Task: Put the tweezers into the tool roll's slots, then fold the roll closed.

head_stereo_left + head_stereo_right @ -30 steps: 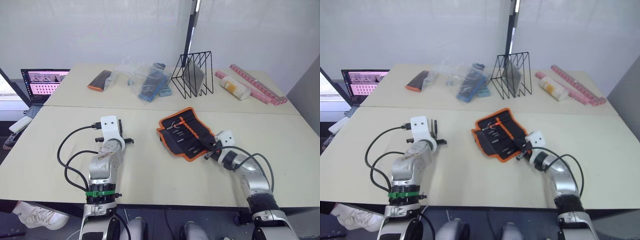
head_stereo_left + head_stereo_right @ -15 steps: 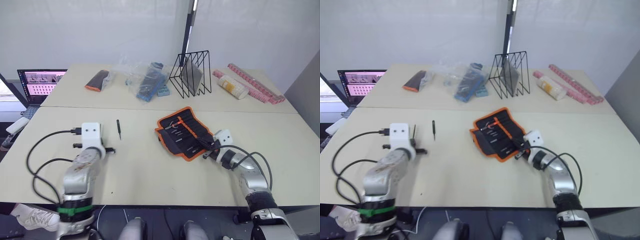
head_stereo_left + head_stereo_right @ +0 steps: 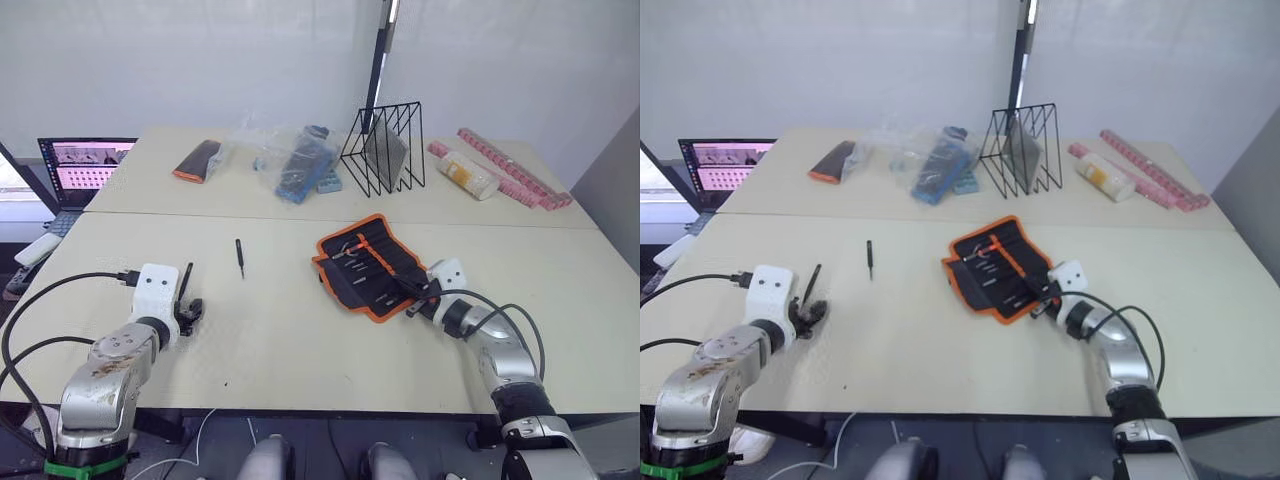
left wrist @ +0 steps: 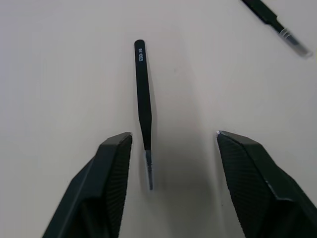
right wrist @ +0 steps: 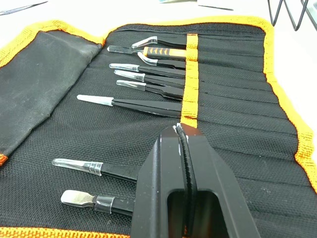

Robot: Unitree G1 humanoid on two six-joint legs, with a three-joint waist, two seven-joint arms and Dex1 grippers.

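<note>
We are now holding our left gripper (image 3: 186, 303) lower, nearer the table's (image 3: 300, 340) front-left edge.
Its fingers are gaping around loose tweezers (image 4: 143, 106); our right gripper (image 5: 183, 148) is resting pinched on the open tool roll (image 3: 372, 263).

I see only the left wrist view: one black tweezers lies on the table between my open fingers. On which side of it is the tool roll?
Observer: The tool roll lies unfolded on the same table, to the robot's right of the left gripper.
Operator: What about the right gripper?
Observer: The right gripper is shut, over the roll's right edge.
Operator: Are the slots empty?
Observer: No, several tweezers sit in the slots.
</note>
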